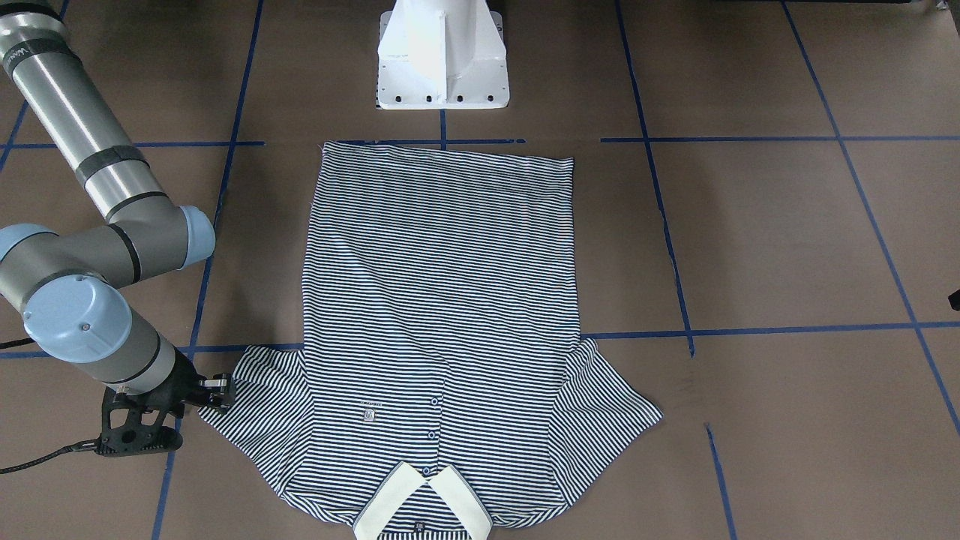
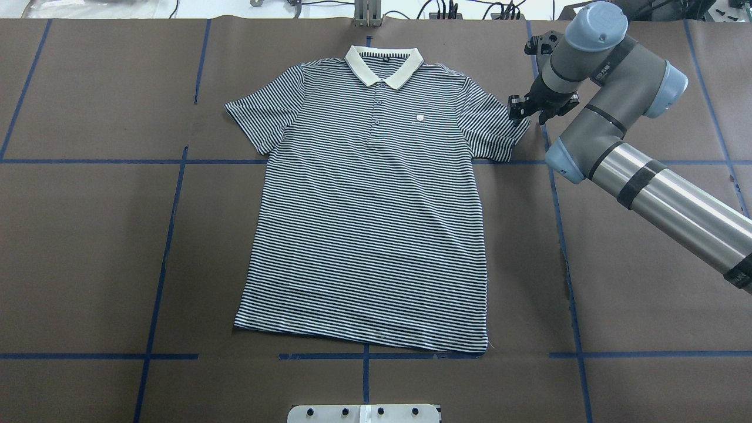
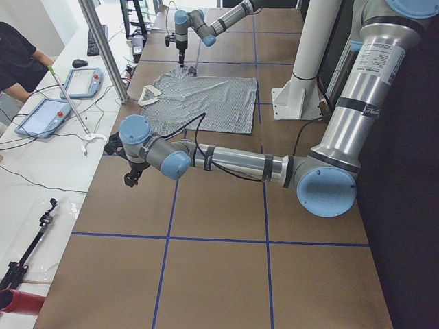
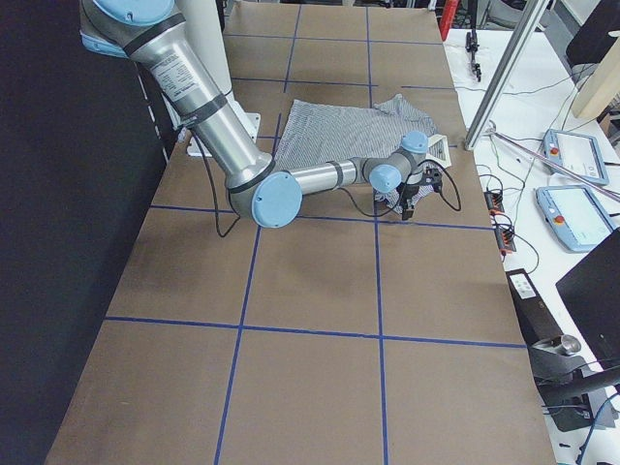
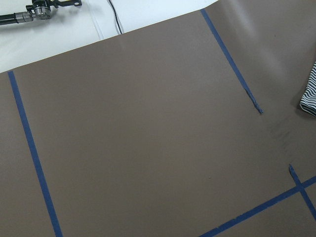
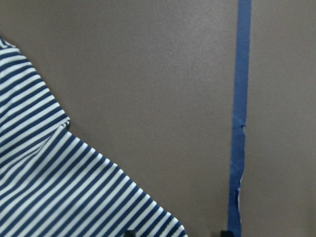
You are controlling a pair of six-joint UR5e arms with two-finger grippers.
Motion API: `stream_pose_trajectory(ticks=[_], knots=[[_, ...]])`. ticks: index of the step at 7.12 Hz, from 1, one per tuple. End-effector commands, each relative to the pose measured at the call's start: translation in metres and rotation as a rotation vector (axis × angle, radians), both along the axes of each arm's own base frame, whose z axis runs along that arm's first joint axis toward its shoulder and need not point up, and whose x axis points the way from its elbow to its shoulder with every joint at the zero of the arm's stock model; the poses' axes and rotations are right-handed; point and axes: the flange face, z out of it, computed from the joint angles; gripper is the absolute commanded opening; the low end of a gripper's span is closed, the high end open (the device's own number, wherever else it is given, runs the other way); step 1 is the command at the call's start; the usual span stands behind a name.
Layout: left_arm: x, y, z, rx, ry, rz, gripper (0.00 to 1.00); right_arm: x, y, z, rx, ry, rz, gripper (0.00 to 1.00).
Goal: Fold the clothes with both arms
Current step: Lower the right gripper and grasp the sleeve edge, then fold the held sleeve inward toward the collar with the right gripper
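The striped polo shirt lies flat and face up on the brown table, collar away from the robot. My right gripper is low at the tip of the shirt's sleeve on my right. In the right wrist view its fingertips stand apart at the bottom edge, with the sleeve corner between them, so it is open. My left gripper shows only in the exterior left view, over bare table away from the shirt; I cannot tell its state. The left wrist view catches only a sleeve tip.
The white pedestal base stands just behind the shirt's hem. Blue tape lines cross the brown table cover. A side bench with tablets and a person runs along the far edge.
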Motion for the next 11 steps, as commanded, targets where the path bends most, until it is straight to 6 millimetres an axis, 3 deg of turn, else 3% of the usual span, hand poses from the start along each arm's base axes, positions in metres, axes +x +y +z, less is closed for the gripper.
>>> stream_pose_trajectory(ticks=[1,4,6,8,10,11], knots=[[0.0,0.0,-0.001,0.003,0.001,0.0,1.0,0.0,0.0,0.002,0.0,0.013,-0.014,0.0],[0.0,0.0,-0.002,0.003,0.002,0.0,1.0,-0.001,-0.001,-0.012,0.016,-0.001,-0.016,0.0],[0.0,0.001,-0.011,-0.002,0.01,-0.014,1.0,0.011,0.003,-0.053,0.079,-0.063,-0.011,0.0],[0.0,0.0,-0.009,-0.005,0.01,-0.014,1.0,0.009,0.013,-0.086,0.112,-0.122,-0.027,0.0],[0.0,0.001,-0.007,-0.009,0.009,-0.014,1.0,-0.013,0.016,-0.13,0.152,-0.156,-0.046,0.0],[0.0,0.001,-0.007,-0.008,0.009,-0.013,1.0,-0.04,0.025,-0.149,0.13,-0.176,-0.045,0.0]])
